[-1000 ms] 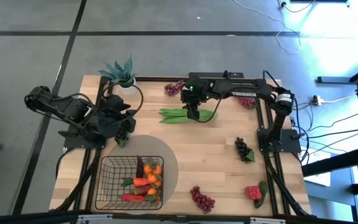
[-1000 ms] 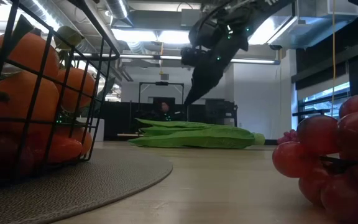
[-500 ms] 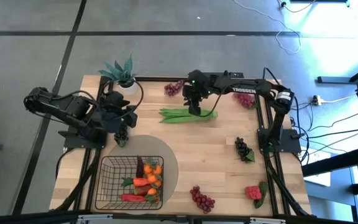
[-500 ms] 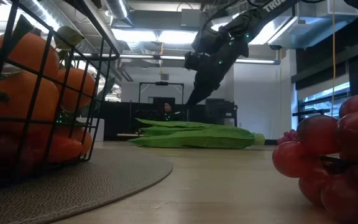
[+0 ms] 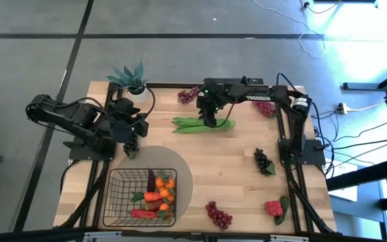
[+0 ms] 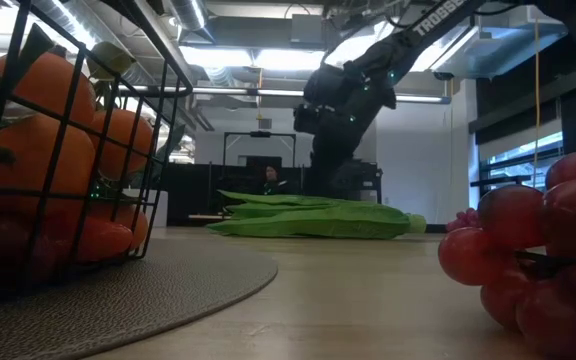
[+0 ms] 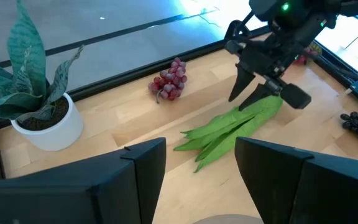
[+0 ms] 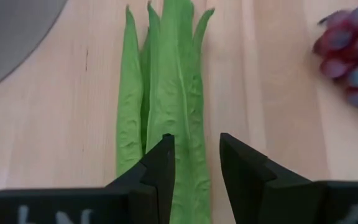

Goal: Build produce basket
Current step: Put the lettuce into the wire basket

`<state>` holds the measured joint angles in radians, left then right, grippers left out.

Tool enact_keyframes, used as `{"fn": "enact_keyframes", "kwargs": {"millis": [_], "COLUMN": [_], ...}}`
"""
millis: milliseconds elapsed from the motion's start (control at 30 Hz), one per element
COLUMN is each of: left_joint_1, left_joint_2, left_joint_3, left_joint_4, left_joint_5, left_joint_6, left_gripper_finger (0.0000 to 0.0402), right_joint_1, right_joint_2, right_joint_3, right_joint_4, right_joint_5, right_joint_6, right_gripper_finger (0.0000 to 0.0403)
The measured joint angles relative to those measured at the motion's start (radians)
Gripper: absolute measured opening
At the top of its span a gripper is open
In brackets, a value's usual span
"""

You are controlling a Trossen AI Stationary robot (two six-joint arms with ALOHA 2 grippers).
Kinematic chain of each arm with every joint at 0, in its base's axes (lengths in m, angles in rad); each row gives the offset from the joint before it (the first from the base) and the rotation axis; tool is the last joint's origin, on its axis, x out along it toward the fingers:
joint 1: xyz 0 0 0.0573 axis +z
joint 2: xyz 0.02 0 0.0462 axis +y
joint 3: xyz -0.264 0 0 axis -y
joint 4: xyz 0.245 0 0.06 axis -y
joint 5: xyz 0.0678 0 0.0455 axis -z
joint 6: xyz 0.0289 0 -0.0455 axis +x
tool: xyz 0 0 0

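The right end effector (image 8: 194,163) hangs just above the green bean pods (image 5: 202,124) at the far middle of the surface, fingers apart and straddling them, nothing gripped. The step in hand looks like picking the pods; next it should descend, close, and carry them to the basket (image 5: 116,195). The left end effector (image 7: 197,158) waits open beside the potted plant (image 5: 130,78).

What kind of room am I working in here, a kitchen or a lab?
Probably a lab or workshop, not a kitchen. The wooden table stands on bare grey floor with loose cables beside it, the low view shows exposed ceiling ducts, and the food is toy produce, like the green bean pods.
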<state>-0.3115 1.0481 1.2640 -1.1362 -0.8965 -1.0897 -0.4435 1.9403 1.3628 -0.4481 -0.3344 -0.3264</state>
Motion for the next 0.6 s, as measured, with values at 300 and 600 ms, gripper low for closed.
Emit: {"fn": "enact_keyframes", "kwargs": {"millis": [300, 600], "left_joint_1": [0.0, 0.0], "left_joint_2": [0.0, 0.0], "left_joint_3": [0.0, 0.0], "left_joint_4": [0.0, 0.0], "left_joint_5": [0.0, 0.029], "left_joint_6": [0.0, 0.0], "left_gripper_finger": [0.0181, 0.0181], "right_joint_1": [-0.005, -0.005], "right_joint_2": [0.019, 0.064], "right_joint_3": [0.0, 0.0], "right_joint_4": [0.0, -0.018], "right_joint_5": [-0.008, -0.064], "right_joint_6": [-0.016, 0.007], "right_gripper_finger": [0.0113, 0.0113]}}
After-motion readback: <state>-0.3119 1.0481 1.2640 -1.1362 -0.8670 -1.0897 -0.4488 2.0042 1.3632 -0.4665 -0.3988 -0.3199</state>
